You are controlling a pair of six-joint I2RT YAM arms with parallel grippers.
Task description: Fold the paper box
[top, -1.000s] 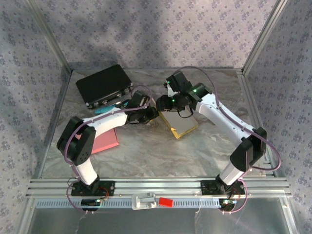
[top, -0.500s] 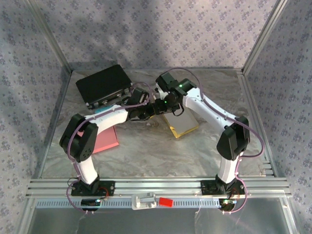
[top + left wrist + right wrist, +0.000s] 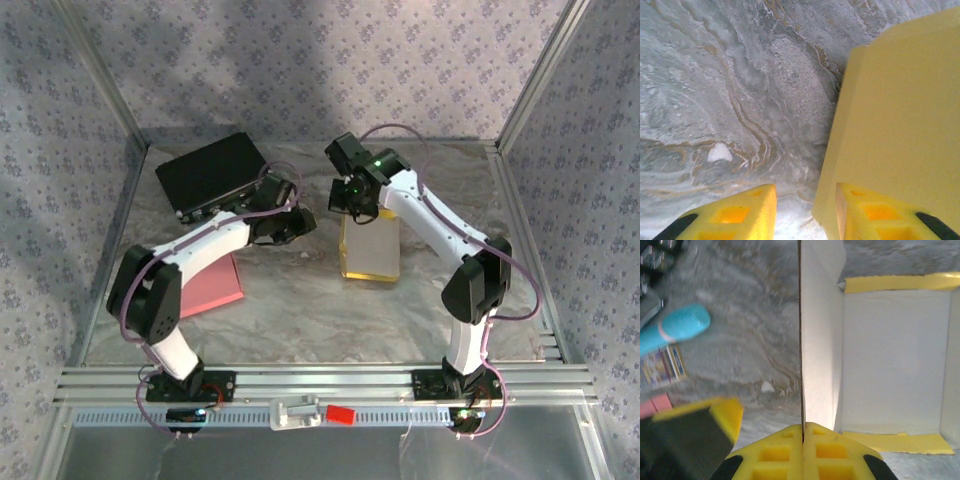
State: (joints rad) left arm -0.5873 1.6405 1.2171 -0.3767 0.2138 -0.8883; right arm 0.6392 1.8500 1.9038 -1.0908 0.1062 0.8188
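Yellow paper box point(image 3: 368, 255) overhead; right wrist reveals white inside, right gripper point(image 3: 802, 432) clamping wall; left gripper point(image 3: 805, 197) fingers apart.

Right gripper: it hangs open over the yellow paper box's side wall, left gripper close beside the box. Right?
Not open: the right wrist view shows the right gripper shut on the side wall of the yellow paper box. The left gripper is close beside the box.

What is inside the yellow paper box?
Inside the paper box I see bare white walls and nothing lying there. The right gripper, shut on one wall, hides the near corner.
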